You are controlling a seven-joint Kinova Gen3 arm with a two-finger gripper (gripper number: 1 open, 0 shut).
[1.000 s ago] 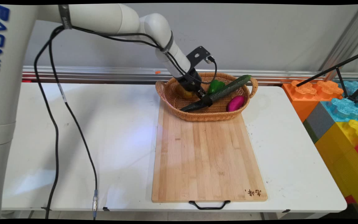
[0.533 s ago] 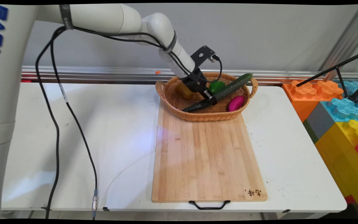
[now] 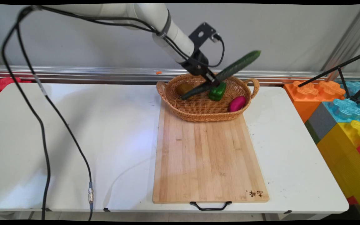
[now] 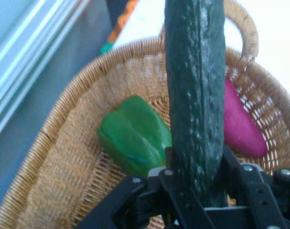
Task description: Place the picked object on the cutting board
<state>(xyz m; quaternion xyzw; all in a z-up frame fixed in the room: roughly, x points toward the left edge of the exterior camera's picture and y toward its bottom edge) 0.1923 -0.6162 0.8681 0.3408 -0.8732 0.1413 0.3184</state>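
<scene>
My gripper is shut on a long dark green cucumber and holds it tilted in the air above the wicker basket, its right end raised. In the hand view the cucumber runs up from between my fingers. Below it in the basket lie a green bell pepper, a magenta vegetable and a yellow-brown one, partly hidden behind the cucumber's lower end.
A wooden cutting board with a black handle lies on the white table in front of the basket. Coloured foam blocks and a black tripod leg stand at the right. Black cables hang at the left.
The gripper has risen and carried the cucumber up out of the basket; the cucumber no longer rests on the basket's rim or floor. The bell pepper is uncovered.
</scene>
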